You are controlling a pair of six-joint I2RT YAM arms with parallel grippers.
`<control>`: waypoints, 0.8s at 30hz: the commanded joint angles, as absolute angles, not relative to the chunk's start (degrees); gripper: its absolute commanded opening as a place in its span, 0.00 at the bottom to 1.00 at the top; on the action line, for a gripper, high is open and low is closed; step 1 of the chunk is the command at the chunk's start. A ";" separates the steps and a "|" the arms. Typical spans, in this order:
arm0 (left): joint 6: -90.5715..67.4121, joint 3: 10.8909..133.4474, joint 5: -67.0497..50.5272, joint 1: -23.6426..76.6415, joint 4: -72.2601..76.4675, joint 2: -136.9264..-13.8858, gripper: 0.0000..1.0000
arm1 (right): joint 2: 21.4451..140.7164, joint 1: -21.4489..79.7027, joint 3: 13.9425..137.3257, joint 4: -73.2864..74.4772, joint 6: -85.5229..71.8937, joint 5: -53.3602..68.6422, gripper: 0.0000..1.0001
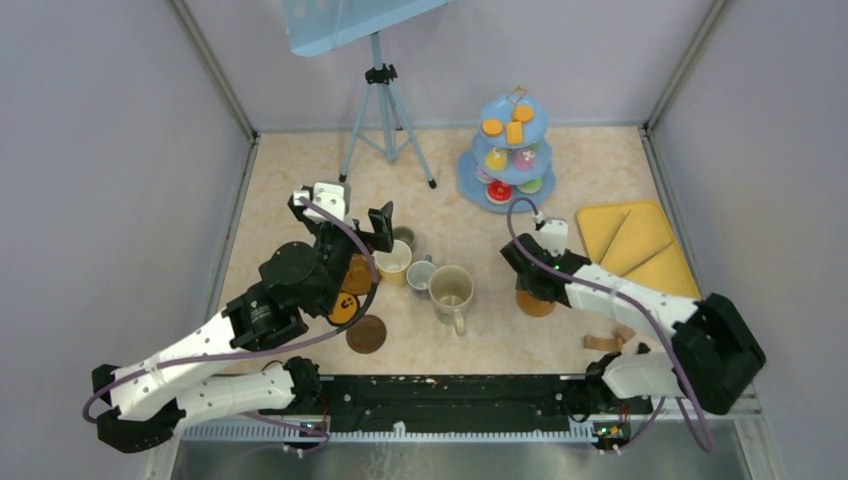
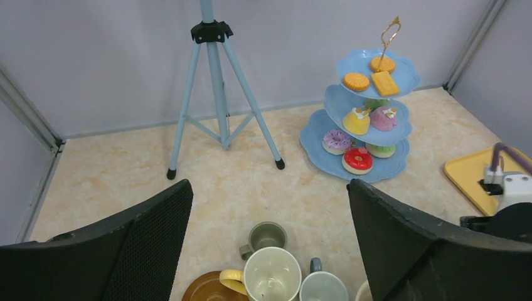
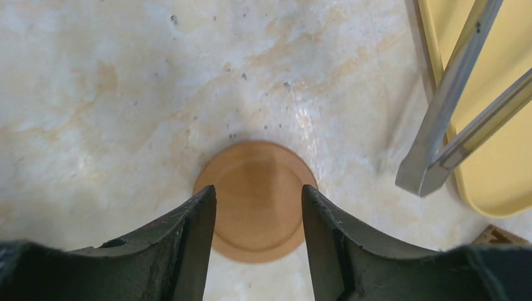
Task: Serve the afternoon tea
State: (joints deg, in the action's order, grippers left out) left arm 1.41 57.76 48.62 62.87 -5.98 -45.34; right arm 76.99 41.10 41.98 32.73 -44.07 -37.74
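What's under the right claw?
A round brown coaster, flat on the table, shows inside the open right claw. Its fingers cover the coaster's sides.

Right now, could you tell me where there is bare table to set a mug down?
Widest bare patch: between the tripod, the cake stand and the mugs. A narrower one lies between the large cream mug and the coaster under the right gripper. Crowded around the mugs, by the left gripper.

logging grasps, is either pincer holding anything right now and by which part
Nothing is held. The left pincer is open and empty; the right pincer is open over a coaster lying flat, not clamping it.
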 commanded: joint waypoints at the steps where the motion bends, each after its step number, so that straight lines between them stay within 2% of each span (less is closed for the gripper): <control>1: 0.83 56.17 47.27 62.79 -2.16 -44.58 0.99 | 66.13 41.04 37.79 34.07 -45.72 -29.28 0.52; 5: 2.28 57.28 46.19 62.79 -1.43 -46.20 0.99 | 64.34 38.96 33.58 25.80 -48.21 -26.94 0.52; 12: 2.16 58.04 46.10 62.75 -3.65 -46.65 0.99 | 70.03 30.11 29.93 12.33 -47.77 -21.59 0.51; 24: 1.01 59.43 44.09 62.67 -4.96 -48.44 0.99 | 85.50 23.24 37.75 -3.05 -40.68 -24.59 0.52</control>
State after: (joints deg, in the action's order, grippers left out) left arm 1.45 57.01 45.65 62.85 -5.26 -47.59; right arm 79.66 25.56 33.93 3.62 -44.56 -23.79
